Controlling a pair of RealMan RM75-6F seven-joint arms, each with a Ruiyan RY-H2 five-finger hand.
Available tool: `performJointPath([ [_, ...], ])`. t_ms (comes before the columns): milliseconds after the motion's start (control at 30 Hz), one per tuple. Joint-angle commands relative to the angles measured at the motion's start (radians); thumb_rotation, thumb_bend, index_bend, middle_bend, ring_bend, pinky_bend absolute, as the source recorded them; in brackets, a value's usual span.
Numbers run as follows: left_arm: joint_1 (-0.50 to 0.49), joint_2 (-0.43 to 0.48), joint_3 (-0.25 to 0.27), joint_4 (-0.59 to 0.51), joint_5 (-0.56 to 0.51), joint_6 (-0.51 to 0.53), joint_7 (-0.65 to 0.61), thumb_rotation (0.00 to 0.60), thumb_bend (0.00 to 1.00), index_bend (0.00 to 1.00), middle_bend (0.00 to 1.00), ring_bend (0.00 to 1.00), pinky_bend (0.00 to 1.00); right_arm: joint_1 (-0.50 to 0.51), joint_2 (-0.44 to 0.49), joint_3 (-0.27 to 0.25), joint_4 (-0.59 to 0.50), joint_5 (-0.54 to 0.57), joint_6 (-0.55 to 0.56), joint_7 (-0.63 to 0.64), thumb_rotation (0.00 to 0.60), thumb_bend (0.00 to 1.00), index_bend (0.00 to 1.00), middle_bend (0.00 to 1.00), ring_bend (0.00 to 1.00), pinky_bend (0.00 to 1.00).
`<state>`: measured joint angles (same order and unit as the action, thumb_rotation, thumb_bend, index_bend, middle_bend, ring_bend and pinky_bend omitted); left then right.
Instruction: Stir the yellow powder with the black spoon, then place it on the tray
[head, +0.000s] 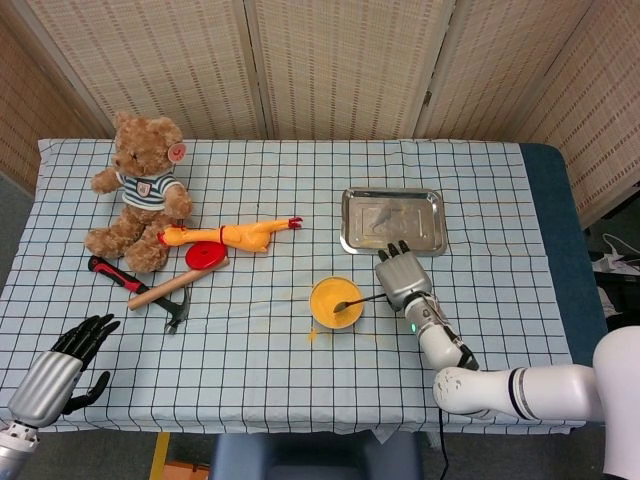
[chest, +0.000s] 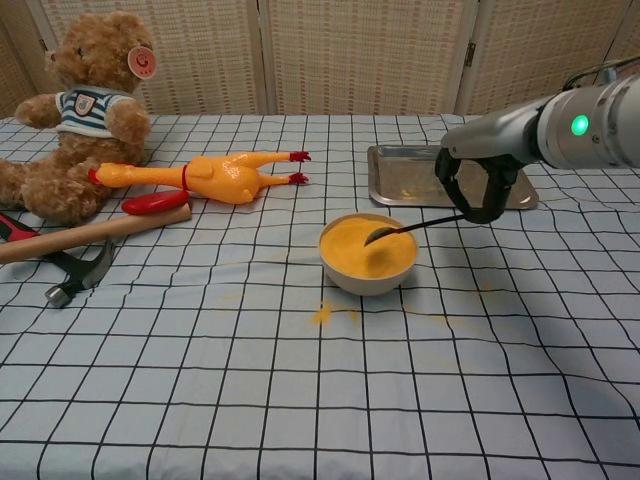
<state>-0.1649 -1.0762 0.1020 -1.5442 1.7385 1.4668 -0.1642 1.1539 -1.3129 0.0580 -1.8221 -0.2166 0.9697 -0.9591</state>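
Observation:
A white bowl (head: 334, 304) (chest: 366, 273) of yellow powder (chest: 365, 246) sits mid-table. My right hand (head: 403, 276) (chest: 478, 186) grips the handle of the black spoon (head: 357, 300) (chest: 408, 227); the spoon head sits at the powder's right part, just above or on its surface. The hand is to the right of the bowl, in front of the metal tray (head: 392, 221) (chest: 410, 175). My left hand (head: 62, 361) hangs open off the table's near left corner, holding nothing.
A teddy bear (head: 138, 189) (chest: 82, 112), rubber chicken (head: 232, 235) (chest: 210, 176), red disc (head: 204, 256), red-handled hammer (head: 165, 290) (chest: 75, 245) and wooden stick lie at the left. Spilled powder (chest: 322, 314) marks the cloth in front of the bowl.

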Motion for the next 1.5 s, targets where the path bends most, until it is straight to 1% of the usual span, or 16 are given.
performJointPath([
  [33, -0.001, 0.000, 0.000, 0.000, 0.001, -0.001, 0.000, 0.600, 0.49, 0.00, 0.00, 0.00, 0.16, 0.003, 0.014, -0.020, -0.010, 0.008, -0.021, 0.002, 0.600, 0.85, 1.00, 0.11, 0.00, 0.00],
  [200, -0.001, -0.001, 0.000, -0.001, 0.000, -0.003, 0.003, 0.600, 0.49, 0.00, 0.00, 0.00, 0.16, 0.013, 0.008, -0.040, -0.004, 0.004, -0.018, -0.006, 0.600, 0.85, 1.00, 0.11, 0.00, 0.00],
  [500, -0.005, -0.001, -0.002, 0.006, -0.003, -0.005, -0.010, 0.600, 0.48, 0.00, 0.00, 0.00, 0.16, 0.071, -0.088, -0.047, 0.108, 0.065, -0.011, -0.043, 0.600, 0.85, 1.00, 0.11, 0.00, 0.00],
  [733, -0.009, 0.001, -0.004, 0.014, -0.005, -0.006, -0.027, 0.600, 0.48, 0.00, 0.00, 0.00, 0.16, 0.092, -0.154, -0.023, 0.191, 0.076, 0.030, -0.046, 0.600, 0.85, 1.00, 0.12, 0.00, 0.00],
  [867, -0.009, 0.002, -0.005, 0.017, -0.007, -0.005, -0.034, 0.600, 0.48, 0.00, 0.00, 0.00, 0.16, 0.089, -0.168, -0.010, 0.214, 0.066, 0.026, -0.033, 0.600, 0.85, 1.00, 0.12, 0.00, 0.00],
  [1000, -0.009, 0.001, -0.006, 0.017, -0.007, -0.003, -0.031, 0.600, 0.48, 0.00, 0.00, 0.00, 0.16, 0.081, -0.150, -0.011, 0.190, 0.044, 0.017, -0.022, 0.600, 0.85, 1.00, 0.12, 0.00, 0.00],
  [1233, -0.006, -0.001, -0.003, 0.010, -0.004, -0.001, -0.016, 0.600, 0.48, 0.00, 0.00, 0.00, 0.16, 0.053, -0.071, -0.033, 0.076, 0.003, 0.026, 0.002, 0.600, 0.85, 1.00, 0.12, 0.00, 0.00],
  [1333, -0.007, -0.004, -0.002, 0.008, -0.004, -0.005, -0.009, 0.600, 0.49, 0.00, 0.00, 0.00, 0.16, 0.052, -0.049, -0.045, 0.048, 0.015, 0.013, 0.002, 0.600, 0.85, 1.00, 0.12, 0.00, 0.00],
  [1500, -0.006, -0.005, 0.000, 0.004, -0.002, -0.007, -0.001, 0.600, 0.49, 0.00, 0.00, 0.00, 0.16, 0.078, -0.055, -0.059, 0.058, 0.069, -0.010, -0.028, 0.600, 0.85, 1.00, 0.12, 0.00, 0.00],
])
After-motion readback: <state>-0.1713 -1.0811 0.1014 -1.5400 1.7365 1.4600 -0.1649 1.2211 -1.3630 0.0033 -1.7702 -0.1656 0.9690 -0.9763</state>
